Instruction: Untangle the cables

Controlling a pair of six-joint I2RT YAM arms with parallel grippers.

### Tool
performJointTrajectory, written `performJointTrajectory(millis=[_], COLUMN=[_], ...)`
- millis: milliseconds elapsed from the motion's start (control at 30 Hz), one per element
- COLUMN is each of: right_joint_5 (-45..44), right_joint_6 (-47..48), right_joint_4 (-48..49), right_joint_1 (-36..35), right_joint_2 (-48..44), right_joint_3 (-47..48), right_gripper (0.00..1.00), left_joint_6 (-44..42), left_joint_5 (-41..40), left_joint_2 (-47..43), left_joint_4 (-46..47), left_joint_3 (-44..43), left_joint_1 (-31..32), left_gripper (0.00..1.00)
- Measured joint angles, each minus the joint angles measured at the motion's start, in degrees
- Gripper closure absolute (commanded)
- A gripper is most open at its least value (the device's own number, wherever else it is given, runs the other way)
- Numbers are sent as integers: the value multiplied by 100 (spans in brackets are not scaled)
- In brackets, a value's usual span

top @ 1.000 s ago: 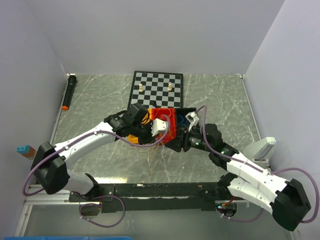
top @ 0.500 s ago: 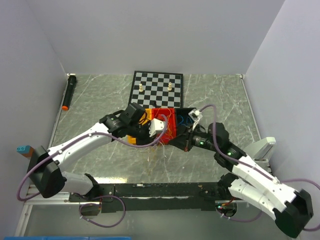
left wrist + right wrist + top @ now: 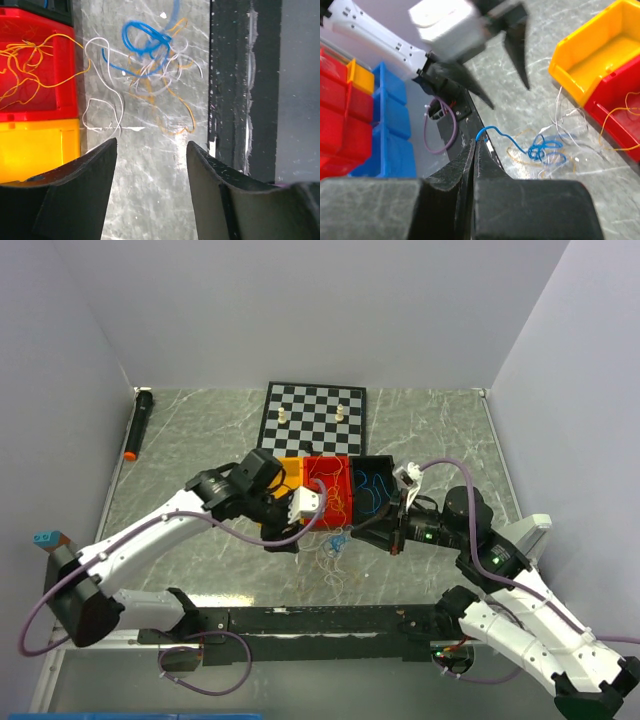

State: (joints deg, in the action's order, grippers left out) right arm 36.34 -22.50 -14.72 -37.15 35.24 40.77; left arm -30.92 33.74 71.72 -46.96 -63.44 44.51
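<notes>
I am looking at the cables [image 3: 334, 546] lying in a loose tangle on the marble-patterned table [image 3: 200, 430], just in front of the red bin [image 3: 315, 475]. Through the left wrist camera the tangle is showing as blue, orange-yellow and whitish loops crossing over one another. One orange-yellow wire [image 3: 22, 57] is trailing from inside the red bin, over its wall and onto the table.

The left gripper [image 3: 151, 145] is hanging above bare table near the tangle, its fingers spread wide with nothing between them. The right gripper [image 3: 476, 144] is pinching the free end of the blue cable [image 3: 540, 149]. Its fingers are pressed together, and the strand is running from the tips in a curve to the blue knot in the pile. Near the tips that strand is looking lifted off the table, though I cannot be certain from this angle.

The yellow bin [image 3: 288, 472] is sitting against the red one. A black bin [image 3: 360, 465] on the red bin's other side is holding another blue wire. A chessboard [image 3: 315, 412] is lying behind the bins.
</notes>
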Motion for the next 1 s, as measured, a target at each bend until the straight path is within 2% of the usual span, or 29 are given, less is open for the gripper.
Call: performJointTrajectory(millis=[133, 367, 567, 667, 733, 767, 867, 933, 1000], right_joint_5=[85, 262, 435, 450, 470, 474, 490, 501, 514], right_joint_6=[142, 199, 192, 177, 175, 175, 173, 160, 157], right_joint_4=[-341, -503, -498, -498, -496, -496, -492, -474, -459], right_joint_1=[0, 0, 0, 0, 0, 0, 0, 0, 0], right_joint_2=[-68, -177, -310, -304, -304, -304, -293, -280, -256], right_joint_3=[199, 621, 734, 734, 734, 734, 734, 734, 737], right_gripper=[100, 100, 100, 100, 100, 100, 100, 100, 100], left_joint_6=[11, 57, 7, -492, -1196, -1661, -2817, -3241, -3115], left_joint_5=[111, 894, 1738, 2271, 2686, 2879, 3279, 3388, 3449], left_joint_2=[564, 1381, 1812, 2096, 2378, 2566, 3112, 3309, 3294], left_joint_4=[273, 713, 855, 391, -271, -730, -1757, -2103, -2068], left_joint_3=[-11, -35, -260, -579, -872, -1045, -1340, -1311, -1152], left_joint_1=[0, -42, -450, -592, -590, -579, -568, -568, -570], left_gripper=[35, 36, 33, 34, 34, 20, 20, 19, 18])
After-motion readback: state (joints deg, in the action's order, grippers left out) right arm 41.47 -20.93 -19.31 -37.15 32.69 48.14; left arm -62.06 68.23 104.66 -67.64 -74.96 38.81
